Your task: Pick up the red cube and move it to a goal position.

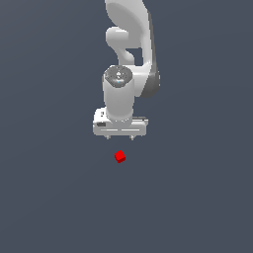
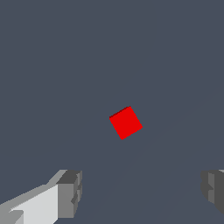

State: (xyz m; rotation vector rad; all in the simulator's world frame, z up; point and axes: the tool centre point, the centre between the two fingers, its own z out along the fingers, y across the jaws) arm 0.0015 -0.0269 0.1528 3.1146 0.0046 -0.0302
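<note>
The white, 2-fingered robot gripper (image 1: pixel 120 137) hangs above the flat dark grey-blue surface (image 1: pixel 44 197) with its fingers spread wide and nothing between them; in the wrist view the 2 grey finger pads (image 2: pixel 70 192) sit far apart, each near an opposite side of that picture; the gap is far broader than the thing to be grasped. The small bright red plain-faced cube (image 1: pixel 120 157) lies alone on the surface, near the gripper but not under it, untouched; no tabletop edge or corner shows in either view, so its place cannot be fixed against them. The cube sits turned at an angle to the line between the fingers; the wide spread probably allows for that. No goal marker is visible; the pickup seems not yet begun.
</note>
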